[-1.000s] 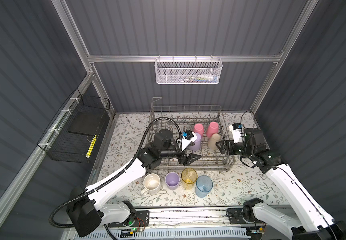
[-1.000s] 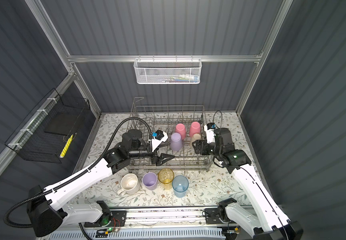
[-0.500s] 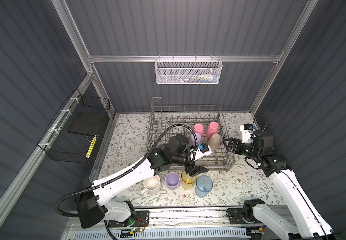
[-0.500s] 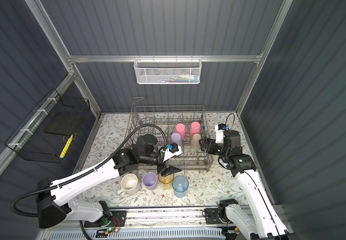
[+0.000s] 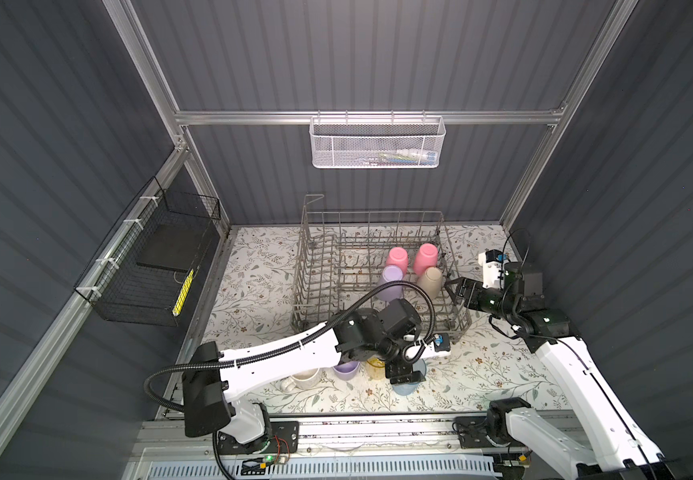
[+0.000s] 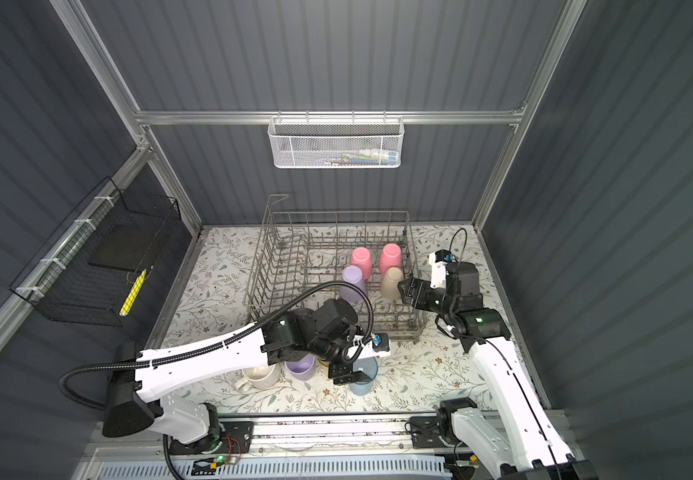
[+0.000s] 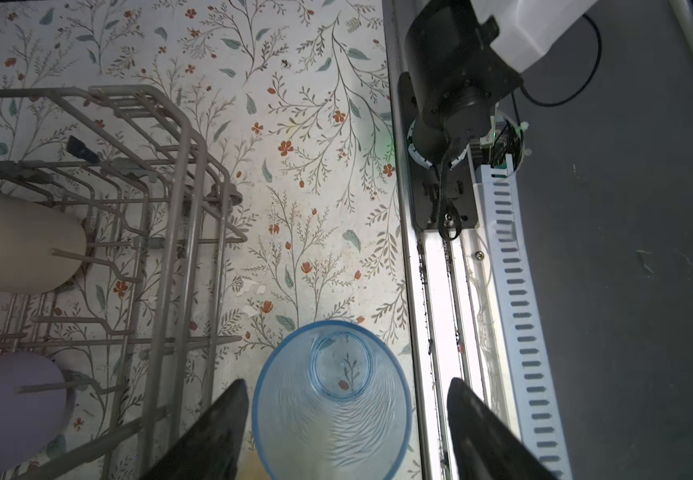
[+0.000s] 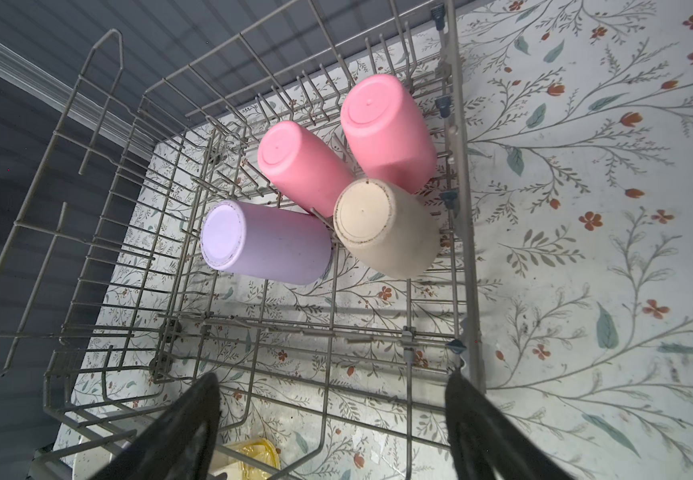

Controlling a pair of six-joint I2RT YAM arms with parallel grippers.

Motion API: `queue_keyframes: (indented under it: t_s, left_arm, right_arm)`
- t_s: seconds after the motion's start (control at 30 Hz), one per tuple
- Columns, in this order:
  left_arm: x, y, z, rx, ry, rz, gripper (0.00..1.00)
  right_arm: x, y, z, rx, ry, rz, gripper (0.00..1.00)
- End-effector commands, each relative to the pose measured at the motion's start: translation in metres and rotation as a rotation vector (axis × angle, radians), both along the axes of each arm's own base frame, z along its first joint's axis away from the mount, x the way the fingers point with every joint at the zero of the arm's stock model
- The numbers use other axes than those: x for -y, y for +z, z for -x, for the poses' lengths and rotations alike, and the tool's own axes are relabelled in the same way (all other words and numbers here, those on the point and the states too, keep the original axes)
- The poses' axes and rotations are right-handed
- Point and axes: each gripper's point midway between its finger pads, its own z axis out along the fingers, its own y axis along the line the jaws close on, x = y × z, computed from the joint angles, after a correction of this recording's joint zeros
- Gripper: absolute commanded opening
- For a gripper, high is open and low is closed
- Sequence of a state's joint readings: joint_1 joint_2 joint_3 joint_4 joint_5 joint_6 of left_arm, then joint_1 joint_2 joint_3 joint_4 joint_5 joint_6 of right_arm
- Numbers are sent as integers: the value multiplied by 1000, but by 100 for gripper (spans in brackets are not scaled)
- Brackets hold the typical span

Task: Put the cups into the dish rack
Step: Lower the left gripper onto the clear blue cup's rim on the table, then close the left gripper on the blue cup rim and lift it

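Observation:
The grey wire dish rack (image 5: 371, 215) holds two pink cups (image 8: 303, 166) (image 8: 386, 133), a lilac cup (image 8: 261, 241) and a beige cup (image 8: 382, 228), all bottom up. In front of it on the table stand a cream mug (image 5: 305, 378), a second lilac cup (image 5: 346, 370), a yellow tumbler (image 5: 376, 365) and a clear blue tumbler (image 7: 332, 399). My left gripper (image 7: 348, 382) is open, its fingers still above the blue tumbler, not yet around its rim. My right gripper (image 5: 457, 291) hangs open over the rack's right wall, holding nothing.
A white mesh basket (image 5: 378, 143) hangs on the back wall and a black wire basket (image 5: 157, 257) on the left wall. An aluminium rail (image 7: 440, 291) runs along the table's front edge, just beside the blue tumbler. The left arm's cable arches over the rack's front.
My left gripper swung from the rack's front down towards the blue tumbler and is now above it. My right gripper drew back a little to the right, still open.

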State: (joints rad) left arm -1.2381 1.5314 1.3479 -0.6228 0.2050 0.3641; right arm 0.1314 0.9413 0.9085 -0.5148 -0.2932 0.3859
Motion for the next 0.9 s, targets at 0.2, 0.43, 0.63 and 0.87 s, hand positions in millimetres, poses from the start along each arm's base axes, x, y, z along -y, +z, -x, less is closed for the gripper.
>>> queue_keyframes:
  t_s: [0.2,0.43,0.63,0.87]
  left_arm:
    - [-6,-30,13,17,-27,-162,69]
    - [1,-38,20,19,-36,-211,65]
    - [4,-51,23,13,-41,-254,60]
    - [7,-63,24,24,-37,-304,51]
  right_arm:
    - [-1,-8,2,-4,1,-20,84]
    - [0,-13,5,-7,-1,-22,84]
    - [1,-15,6,-8,-2,-27,84]
    - [4,-18,10,-8,-10,-27,84]
